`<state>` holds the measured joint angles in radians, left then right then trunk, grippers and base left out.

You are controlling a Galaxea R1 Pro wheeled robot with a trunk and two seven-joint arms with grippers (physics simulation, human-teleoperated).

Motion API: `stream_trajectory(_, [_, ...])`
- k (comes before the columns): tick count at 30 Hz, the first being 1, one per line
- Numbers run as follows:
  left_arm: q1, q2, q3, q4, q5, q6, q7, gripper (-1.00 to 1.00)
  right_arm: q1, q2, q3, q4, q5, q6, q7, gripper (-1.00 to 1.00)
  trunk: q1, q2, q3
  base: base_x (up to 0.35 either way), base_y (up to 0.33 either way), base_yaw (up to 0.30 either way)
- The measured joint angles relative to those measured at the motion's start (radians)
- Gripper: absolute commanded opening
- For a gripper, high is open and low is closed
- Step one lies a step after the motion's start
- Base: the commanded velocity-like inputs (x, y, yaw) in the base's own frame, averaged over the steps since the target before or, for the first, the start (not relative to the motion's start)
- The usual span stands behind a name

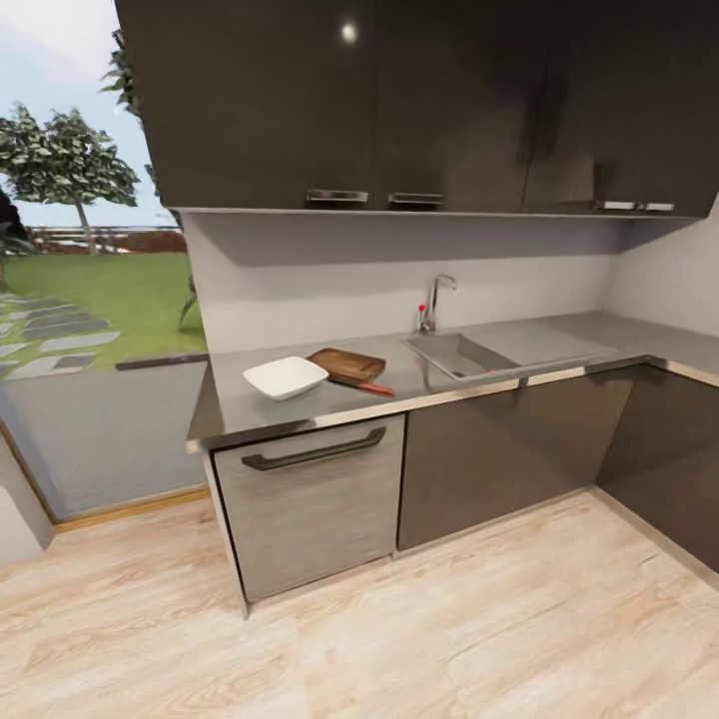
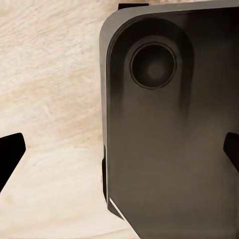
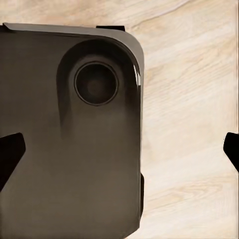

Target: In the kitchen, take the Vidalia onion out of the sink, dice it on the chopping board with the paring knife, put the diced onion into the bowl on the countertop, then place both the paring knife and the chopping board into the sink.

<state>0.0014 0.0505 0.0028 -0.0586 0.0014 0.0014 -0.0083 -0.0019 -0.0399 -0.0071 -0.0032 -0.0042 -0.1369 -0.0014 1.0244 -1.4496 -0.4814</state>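
Glossy grey worktop is carrying a square white bowl touching a wood-grain chopping board. Both grippers' jaws are hanging wide apart, gripping nothing, over pale plank floor.

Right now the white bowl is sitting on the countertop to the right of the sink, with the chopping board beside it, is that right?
Not quite. In the head view the white bowl sits on the countertop to the left of the sink, not the right. The rest holds: the chopping board lies beside the bowl, between it and the sink.
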Motion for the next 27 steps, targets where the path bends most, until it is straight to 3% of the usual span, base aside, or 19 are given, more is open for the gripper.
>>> stream_trajectory(8, [0.0,0.0,0.0,0.0,0.0,0.0,0.0,1.0,0.0,0.0,0.0,0.0,0.0,0.0,0.0,1.0,0.0,0.0,0.0,0.311,-0.203,0.177])
stream_trajectory(27, [0.0,-0.006,0.0,-0.001,0.0,-0.003,0.0,1.0,0.0,0.0,0.0,0.0,0.0,0.0,0.0,1.0,0.0,0.0,0.0,0.295,-0.22,0.279])
